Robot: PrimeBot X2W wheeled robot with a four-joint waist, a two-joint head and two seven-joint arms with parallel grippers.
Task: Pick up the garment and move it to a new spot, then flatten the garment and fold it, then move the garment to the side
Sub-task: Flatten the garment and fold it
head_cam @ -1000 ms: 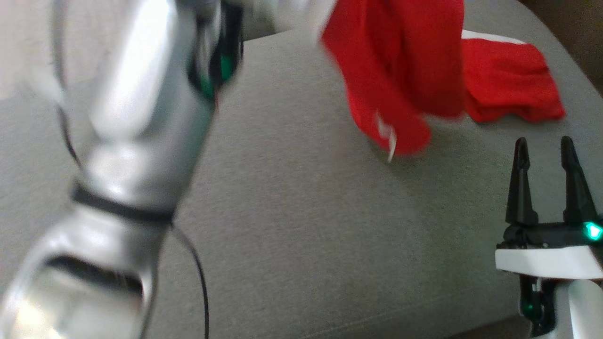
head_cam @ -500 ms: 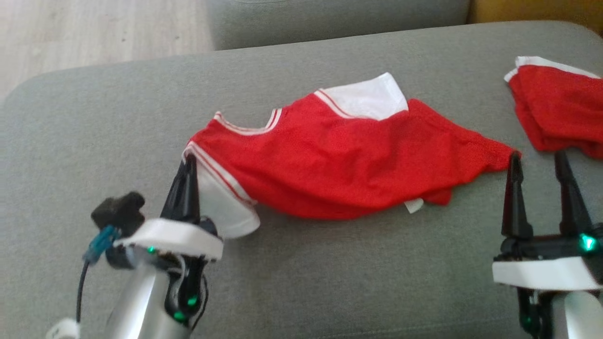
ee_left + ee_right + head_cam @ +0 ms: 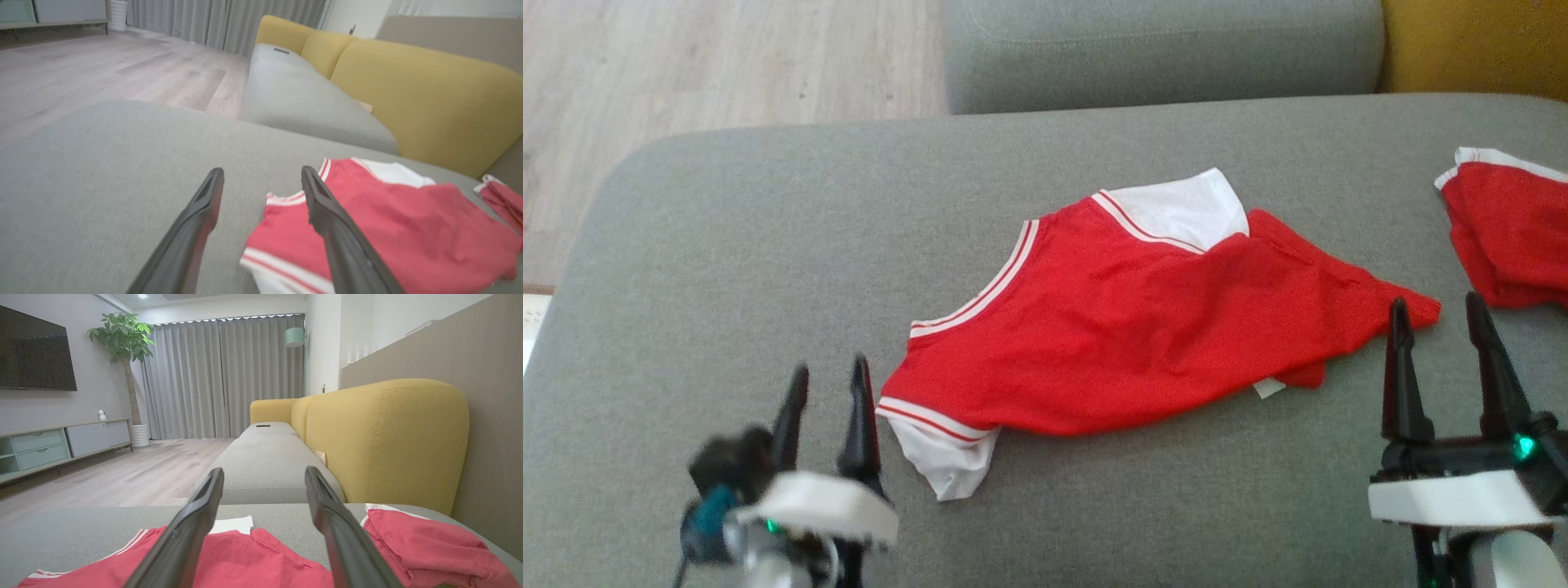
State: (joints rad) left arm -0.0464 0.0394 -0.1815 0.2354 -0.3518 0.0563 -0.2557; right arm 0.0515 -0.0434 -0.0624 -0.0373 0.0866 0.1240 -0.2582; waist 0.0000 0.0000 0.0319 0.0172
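A red garment (image 3: 1143, 327) with white sleeves and striped trim lies crumpled across the middle of the grey cushion (image 3: 768, 245). My left gripper (image 3: 823, 384) stands open just left of its white sleeve, with nothing between the fingers. In the left wrist view the garment (image 3: 380, 228) sits to the right of the open left gripper (image 3: 261, 177). My right gripper (image 3: 1433, 314) is open at the garment's right tip, holding nothing. From the right wrist, the garment (image 3: 245, 555) lies below the open right gripper (image 3: 263, 475).
A second red piece (image 3: 1511, 229) with white trim lies at the cushion's right edge, also in the right wrist view (image 3: 425, 547). A yellow sofa back (image 3: 388, 437) rises on the right. Another grey cushion (image 3: 1160, 49) lies beyond, and wooden floor (image 3: 686, 73) at far left.
My left gripper has let go of the garment's white sleeve, opened and drawn back to the left. The garment has settled flat on the cushion. The head camera has shifted.
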